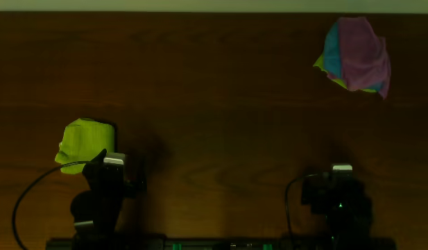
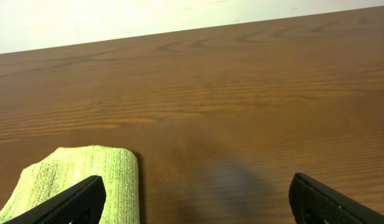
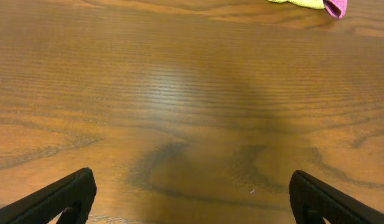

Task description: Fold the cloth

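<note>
Overhead, cloth (image 1: pixel 365 52): magenta, crumpled near the counter's (image 1: pixel 214 90) far right corner, heaped over a blue cloth (image 1: pixel 331 47).
Right pincer (image 3: pixel 192 174): jaws spread wide, empty; cloth lies ahead and slightly right, well apart.
Left pincer (image 2: pixel 198 180): spread wide, empty (just beside a folded lime-green cloth (image 2: pixel 86 171)).
Nearer arm: right, by my judgement.
Long axis: cannot tell; heap too bunched.

No text, label, brand, number or sign can be read anywhere.
</note>
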### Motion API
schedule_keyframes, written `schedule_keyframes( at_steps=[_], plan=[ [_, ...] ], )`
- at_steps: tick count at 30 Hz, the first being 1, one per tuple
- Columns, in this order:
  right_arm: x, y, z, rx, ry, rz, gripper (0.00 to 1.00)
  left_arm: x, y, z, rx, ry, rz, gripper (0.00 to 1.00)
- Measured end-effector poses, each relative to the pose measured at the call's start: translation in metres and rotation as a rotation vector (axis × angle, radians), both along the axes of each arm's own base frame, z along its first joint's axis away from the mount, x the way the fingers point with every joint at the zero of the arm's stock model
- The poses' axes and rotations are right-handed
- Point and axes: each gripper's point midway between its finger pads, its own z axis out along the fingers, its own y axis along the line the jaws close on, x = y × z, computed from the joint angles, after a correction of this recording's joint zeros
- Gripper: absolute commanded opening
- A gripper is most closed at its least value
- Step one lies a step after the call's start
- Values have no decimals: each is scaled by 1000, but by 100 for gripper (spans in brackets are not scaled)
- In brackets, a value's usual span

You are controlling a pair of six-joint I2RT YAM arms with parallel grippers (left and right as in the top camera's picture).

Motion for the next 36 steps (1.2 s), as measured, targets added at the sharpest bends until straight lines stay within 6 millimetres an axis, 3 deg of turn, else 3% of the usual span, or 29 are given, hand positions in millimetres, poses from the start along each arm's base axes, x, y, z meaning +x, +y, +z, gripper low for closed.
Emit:
schedule_keyframes(
  at_steps=[36],
  plan=[
    [-1,-3,6,48,46,-57,99,0,0,0,0,0,0,95]
  ],
)
